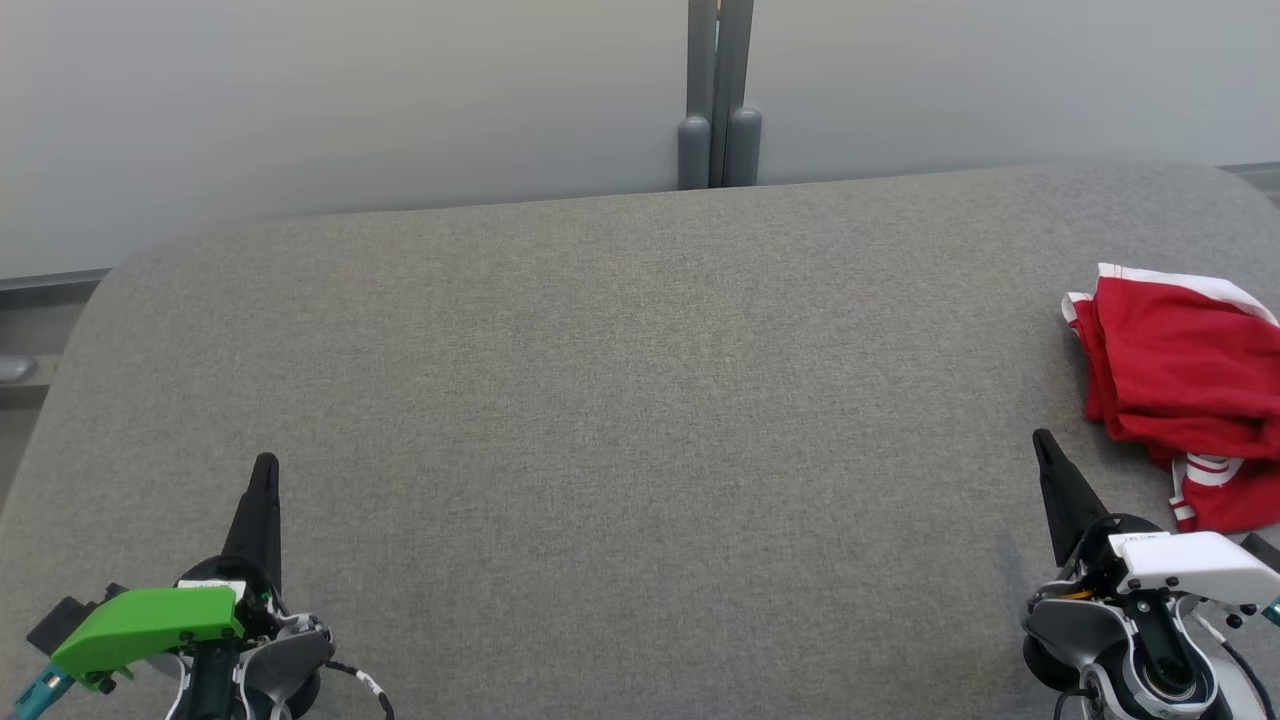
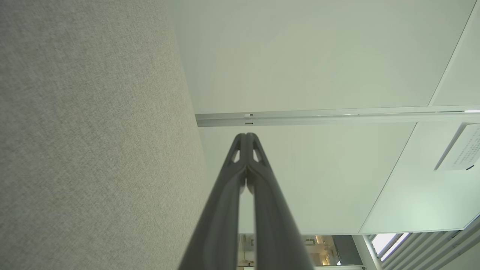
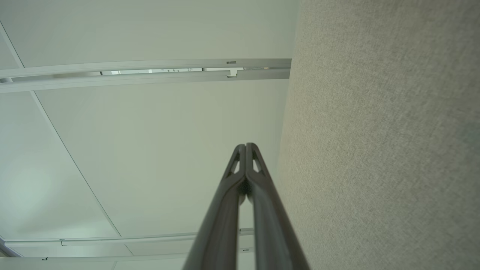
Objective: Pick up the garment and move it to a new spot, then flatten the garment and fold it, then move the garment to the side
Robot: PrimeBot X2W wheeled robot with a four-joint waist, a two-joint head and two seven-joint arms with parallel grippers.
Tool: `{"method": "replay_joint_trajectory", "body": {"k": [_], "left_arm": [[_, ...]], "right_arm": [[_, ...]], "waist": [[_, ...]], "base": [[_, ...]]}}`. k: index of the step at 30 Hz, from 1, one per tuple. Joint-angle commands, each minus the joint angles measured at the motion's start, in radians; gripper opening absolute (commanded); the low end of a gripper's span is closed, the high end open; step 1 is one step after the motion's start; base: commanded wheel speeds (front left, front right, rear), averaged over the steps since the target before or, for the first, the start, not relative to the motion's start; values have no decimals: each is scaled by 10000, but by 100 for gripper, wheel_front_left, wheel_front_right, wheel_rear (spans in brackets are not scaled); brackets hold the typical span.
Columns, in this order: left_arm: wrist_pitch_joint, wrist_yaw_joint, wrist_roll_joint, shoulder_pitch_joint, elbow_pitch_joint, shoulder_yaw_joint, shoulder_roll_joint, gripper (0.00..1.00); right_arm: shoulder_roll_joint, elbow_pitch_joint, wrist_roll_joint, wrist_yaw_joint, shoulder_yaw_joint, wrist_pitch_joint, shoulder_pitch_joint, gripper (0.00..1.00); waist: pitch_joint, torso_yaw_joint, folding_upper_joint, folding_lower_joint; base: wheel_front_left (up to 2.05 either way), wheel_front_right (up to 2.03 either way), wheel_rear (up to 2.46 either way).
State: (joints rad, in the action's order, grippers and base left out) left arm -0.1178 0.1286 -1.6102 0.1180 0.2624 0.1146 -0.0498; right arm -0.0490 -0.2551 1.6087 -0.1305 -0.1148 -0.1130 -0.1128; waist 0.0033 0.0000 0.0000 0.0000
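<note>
Left side, head view: I see the left gripper (image 1: 265,465) at the lower left, low over the table (image 1: 640,400). Its two dark fingers are pressed together into a single point that aims away from the robot. A green cover (image 1: 150,620) sits on the wrist behind them. In the left wrist view the same two fingers meet tip to tip, with the grey fabric of the table on that view's left and pale wall panels beyond. A paper notice (image 2: 463,148) hangs at that view's right edge; its text is too small to read.

Centre: the table is a broad surface covered in grey woven fabric, with rounded far corners. Behind its far edge stands a pale wall, split by a grey upright post (image 1: 718,95).

Right side, head view: the right gripper (image 1: 1042,440) is at the lower right, with a white cover (image 1: 1190,560) on its wrist. Its fingers are likewise closed against each other, and they tilt slightly toward the left. The right wrist view confirms the tips in contact, with the table fabric on that view's right.

Far right: the garment (image 1: 1180,380) lies folded on the table at its right end. It is red with white trim and is partly cut off by the picture's edge. It is near the right gripper, just beyond and to the right of the fingertips, and the fingers do not touch it.
</note>
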Motion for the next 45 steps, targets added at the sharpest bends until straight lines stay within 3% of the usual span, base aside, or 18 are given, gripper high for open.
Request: {"method": "replay_joint_trajectory", "body": {"k": [1,45], "left_arm": [[-26,39,-16,140,-33,23,-3,0],[-24,39,-18,140,-34,20,-5,0]], "right_arm": [[-22,27,57,-4,-15,-7,-111,0],[-22,27,57,-4,-13,-5,-111,0]], "waist": [[0,0,0,0],[0,0,0,0]], "base": [[0,0,0],[0,0,0]]}}
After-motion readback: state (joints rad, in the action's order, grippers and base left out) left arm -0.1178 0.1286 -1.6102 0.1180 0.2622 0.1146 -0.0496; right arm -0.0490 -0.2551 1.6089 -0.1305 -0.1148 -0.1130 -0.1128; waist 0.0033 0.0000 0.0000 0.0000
